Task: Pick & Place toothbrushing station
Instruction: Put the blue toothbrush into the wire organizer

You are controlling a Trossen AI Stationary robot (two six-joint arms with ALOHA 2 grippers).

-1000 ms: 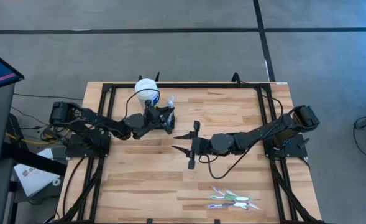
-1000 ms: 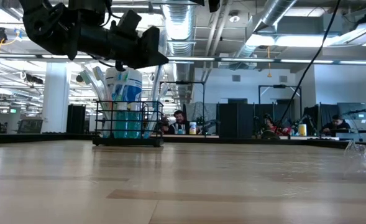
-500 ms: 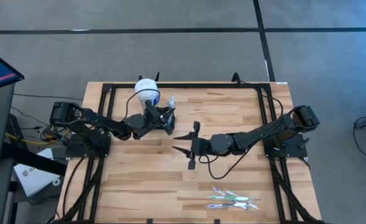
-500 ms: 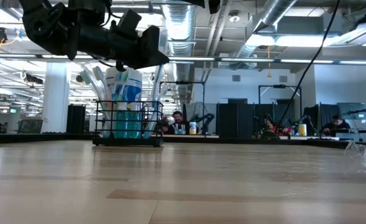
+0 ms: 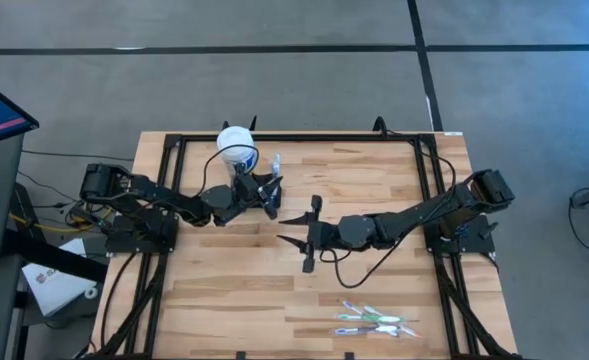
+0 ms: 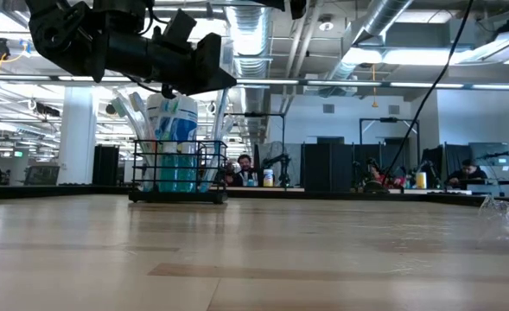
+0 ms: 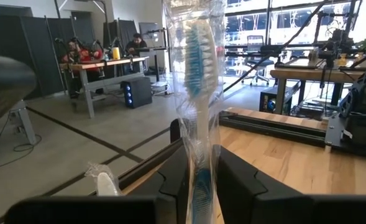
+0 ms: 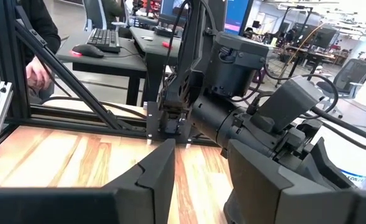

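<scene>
Clearly the left tool (image 7: 198,186) is opening around a plastic-wrapped blue toothbrush (image 7: 196,106) over the black wire caddy (image 6: 178,171); the right tool (image 5: 296,229) waits spread apart mid-tabletop (image 5: 374,290).

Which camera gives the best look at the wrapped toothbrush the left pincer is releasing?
The left wrist view: the wrapped toothbrush stands upright between the left pincer's fingers. The high view shows only a small tip by the caddy; the low view hides it behind the arm; the right wrist view misses it.

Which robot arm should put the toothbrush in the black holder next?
The left. Its gripper is part open around the wrapped toothbrush right above the toothbrushing station. The right gripper sits open mid-table, holding nothing.
</scene>
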